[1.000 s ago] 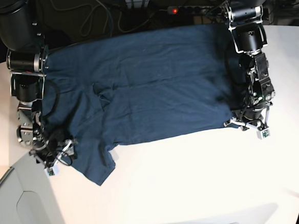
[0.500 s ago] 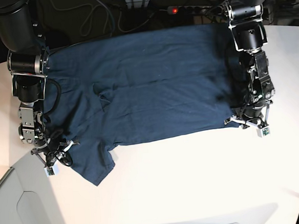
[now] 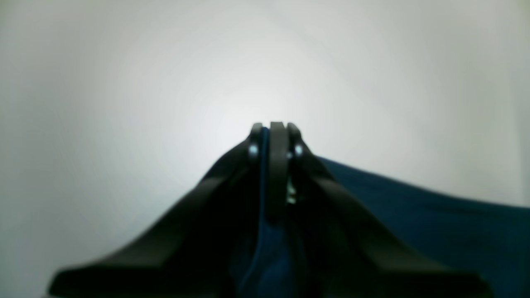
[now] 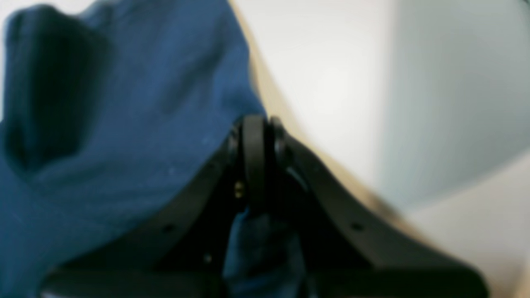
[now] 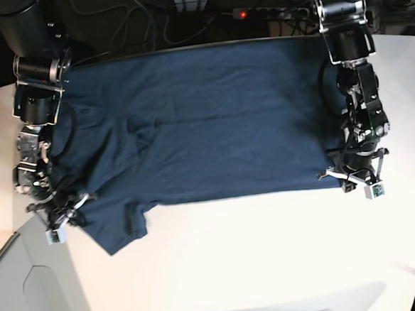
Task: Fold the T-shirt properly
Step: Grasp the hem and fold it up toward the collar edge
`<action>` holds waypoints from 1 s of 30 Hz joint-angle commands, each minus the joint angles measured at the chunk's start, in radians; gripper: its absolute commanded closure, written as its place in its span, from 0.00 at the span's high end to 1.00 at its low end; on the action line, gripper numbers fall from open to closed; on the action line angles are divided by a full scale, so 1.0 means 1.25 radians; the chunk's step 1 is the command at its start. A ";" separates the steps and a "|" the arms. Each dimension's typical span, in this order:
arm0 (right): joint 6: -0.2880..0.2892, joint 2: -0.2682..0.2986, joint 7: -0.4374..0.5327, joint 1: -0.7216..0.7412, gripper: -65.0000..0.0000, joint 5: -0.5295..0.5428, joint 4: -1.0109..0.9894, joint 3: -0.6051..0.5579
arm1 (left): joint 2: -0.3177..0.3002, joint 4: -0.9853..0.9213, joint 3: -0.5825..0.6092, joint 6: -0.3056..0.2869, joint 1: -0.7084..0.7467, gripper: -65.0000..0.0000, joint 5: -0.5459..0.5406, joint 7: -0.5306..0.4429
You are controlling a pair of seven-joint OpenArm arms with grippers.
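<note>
Underneath, white table, cables behind.

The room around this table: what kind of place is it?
Probably a robotics lab or workshop. A white table carries two robot arms gripping a T-shirt, with loose cables and a power strip behind it.

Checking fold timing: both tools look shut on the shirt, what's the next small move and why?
Probably lift both corners a little together. The left tool and right tool each pinch the shirt, whose near edge is already held up off the table; it must stay clear for folding.
</note>
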 commanded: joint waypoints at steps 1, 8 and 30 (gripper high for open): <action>-0.007 0.008 0.014 0.016 0.00 0.008 0.045 0.012 | -0.008 0.028 -0.002 0.003 -0.005 0.00 -0.002 -0.013; -0.007 0.007 -0.032 -0.058 0.00 0.010 0.192 0.043 | -0.007 0.119 -0.002 0.004 0.054 0.00 -0.003 -0.013; -0.006 -0.016 -0.034 -0.319 0.00 0.057 0.468 0.129 | 0.089 0.383 -0.139 0.000 0.276 0.00 -0.003 -0.019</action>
